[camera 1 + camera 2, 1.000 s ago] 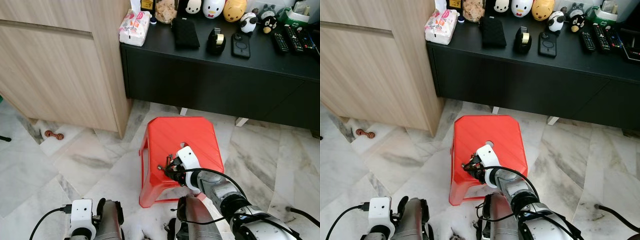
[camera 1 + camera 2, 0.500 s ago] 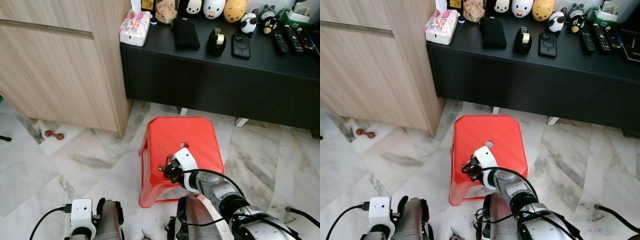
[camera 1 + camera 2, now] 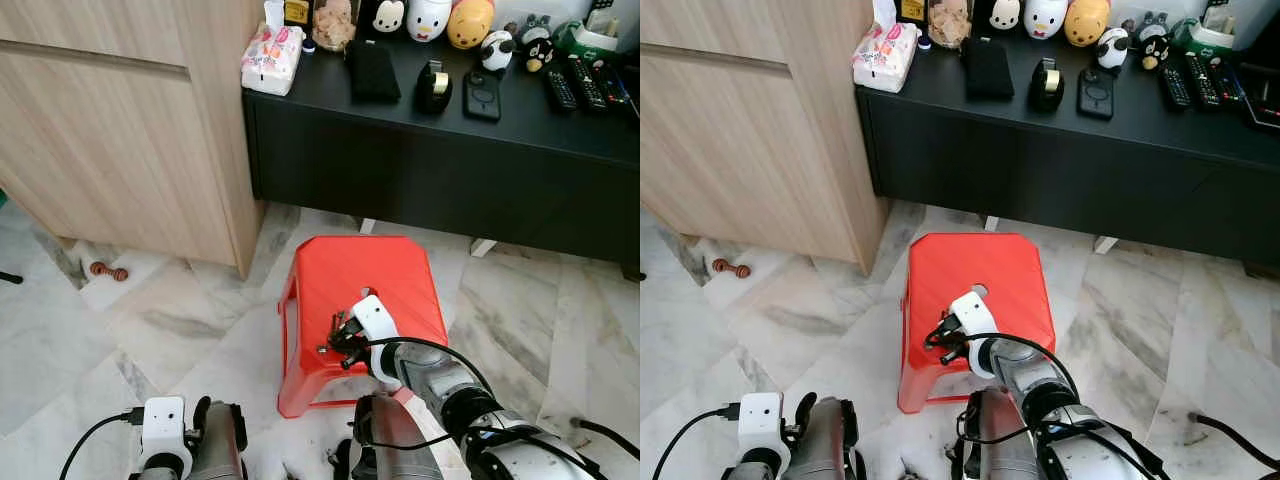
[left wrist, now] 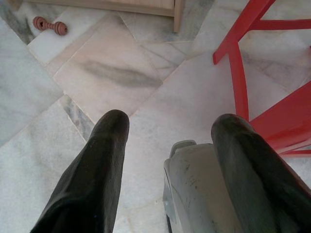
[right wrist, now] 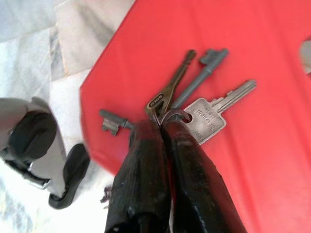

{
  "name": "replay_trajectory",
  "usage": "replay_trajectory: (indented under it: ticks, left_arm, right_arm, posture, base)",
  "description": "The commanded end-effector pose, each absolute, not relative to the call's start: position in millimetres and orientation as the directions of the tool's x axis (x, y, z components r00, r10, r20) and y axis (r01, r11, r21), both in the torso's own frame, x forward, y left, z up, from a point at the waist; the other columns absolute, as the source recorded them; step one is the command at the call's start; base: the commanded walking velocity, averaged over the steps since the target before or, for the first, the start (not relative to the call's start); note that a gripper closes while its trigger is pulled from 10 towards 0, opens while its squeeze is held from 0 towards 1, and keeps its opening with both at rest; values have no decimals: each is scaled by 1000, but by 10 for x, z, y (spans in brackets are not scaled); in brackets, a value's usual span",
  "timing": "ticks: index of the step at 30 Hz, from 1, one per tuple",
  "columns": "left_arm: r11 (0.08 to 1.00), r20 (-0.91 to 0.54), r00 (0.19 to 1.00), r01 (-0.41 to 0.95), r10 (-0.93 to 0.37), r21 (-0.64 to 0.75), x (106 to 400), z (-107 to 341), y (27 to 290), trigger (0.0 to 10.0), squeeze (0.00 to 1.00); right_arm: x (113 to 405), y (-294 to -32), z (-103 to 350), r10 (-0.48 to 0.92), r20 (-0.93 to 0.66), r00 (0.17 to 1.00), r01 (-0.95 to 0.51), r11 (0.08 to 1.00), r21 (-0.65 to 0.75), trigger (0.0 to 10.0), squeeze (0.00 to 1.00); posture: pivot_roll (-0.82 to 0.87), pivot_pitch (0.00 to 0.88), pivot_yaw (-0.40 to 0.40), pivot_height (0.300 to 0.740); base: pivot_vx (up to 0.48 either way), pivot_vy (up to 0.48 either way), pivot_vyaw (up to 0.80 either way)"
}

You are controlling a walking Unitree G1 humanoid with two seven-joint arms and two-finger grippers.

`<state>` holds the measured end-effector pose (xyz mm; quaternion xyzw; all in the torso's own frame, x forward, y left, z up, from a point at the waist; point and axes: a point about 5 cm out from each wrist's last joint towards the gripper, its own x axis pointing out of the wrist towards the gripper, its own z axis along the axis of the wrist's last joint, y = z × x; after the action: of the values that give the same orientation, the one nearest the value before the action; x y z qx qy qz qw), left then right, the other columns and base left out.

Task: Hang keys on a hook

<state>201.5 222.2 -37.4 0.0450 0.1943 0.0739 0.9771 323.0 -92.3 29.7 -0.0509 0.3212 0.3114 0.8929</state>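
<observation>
Risk, as we judge it: the right claw (image 5: 163, 127) pinches the keys (image 5: 194, 109) only at the ring, so the bunch may swing, twist or slip free on the way to a hook, or a dangling blade may catch the stool's edge; we see no hook here, so a long carry looks likely. Right claw: fingers pressed together with no gap, gripping the key ring. Keys: fanned out toward twelve o'clock from the fingertips, over the front-left part of the red stool (image 3: 400, 270); lifted or resting, we cannot tell. Left claw (image 4: 167, 145): fingers spread wide, empty, hanging idle above the marble floor (image 4: 121, 77).
</observation>
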Motion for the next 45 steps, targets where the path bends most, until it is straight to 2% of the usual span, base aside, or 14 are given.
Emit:
replay_trajectory:
  ticks: [1, 4, 8, 13, 21, 24, 25, 30, 35, 45]
  left_arm:
    - [991, -552, 823, -98, 132, 91, 1674, -675, 2083, 10000, 0]
    - [991, -551, 824, -96, 131, 92, 1690, -671, 2083, 10000, 0]
    - [991, -551, 824, -96, 131, 93, 1698, -669, 2085, 10000, 0]
    - [991, -549, 825, -95, 132, 95, 1715, -663, 2090, 10000, 0]
    - [991, -551, 825, -89, 127, 95, 1747, -656, 2091, 10000, 0]
    - [991, -549, 826, -89, 129, 99, 1770, -647, 2099, 10000, 0]
    - [991, -550, 825, -88, 129, 100, 1779, -645, 2101, 10000, 0]
    - [991, -556, 822, -83, 125, 100, 1803, -645, 2096, 10000, 0]
    - [992, -567, 815, -78, 120, 97, 1843, -642, 2099, 10000, 0]
    - [995, -612, 786, -44, 87, 85, 1806, -693, 2073, 10000, 0]
  right_arm:
    - [3254, -972, 316, 512, -590, 624, -566, 817, 110, 0, 0]
    - [3344, -995, 437, 512, -503, 696, -527, 840, 125, 0, 0]
    - [3384, -1008, 498, 509, -459, 728, -510, 850, 134, 0, 0]
    - [3443, -1053, 655, 507, -313, 803, -494, 860, 127, 0, 0]
    - [3321, -1086, 609, 517, -247, 820, -490, 856, 165, 0, 0]
    - [3249, -1145, 640, 478, -177, 860, -456, 877, 154, 0, 0]
    - [3222, -1160, 669, 465, -140, 874, -444, 883, 154, 10000, 0]
    - [3131, -1212, 704, 403, -70, 912, -386, 905, 177, 10000, 0]
    - [3105, -1341, 694, 273, -41, 961, -261, 946, 195, 10000, 0]
    - [3134, -1432, 753, 165, -22, 986, -158, 968, 194, 10000, 0]
  posture:
    - [246, 238, -166, 616]
    - [245, 235, -164, 616]
    - [244, 234, -164, 616]
    - [235, 226, -160, 616]
    - [228, 221, -155, 616]
    - [221, 212, -149, 616]
    - [215, 206, -145, 616]
    - [210, 196, -137, 616]
    - [203, 169, -121, 616]
    - [176, 127, -82, 616]
  base:
    - [0, 0, 0]
    - [0, 0, 0]
    - [0, 0, 0]
    - [0, 0, 0]
    - [0, 0, 0]
    - [0, 0, 0]
    - [0, 0, 0]
    - [0, 0, 0]
    - [0, 0, 0]
    - [-113, 0, 0]
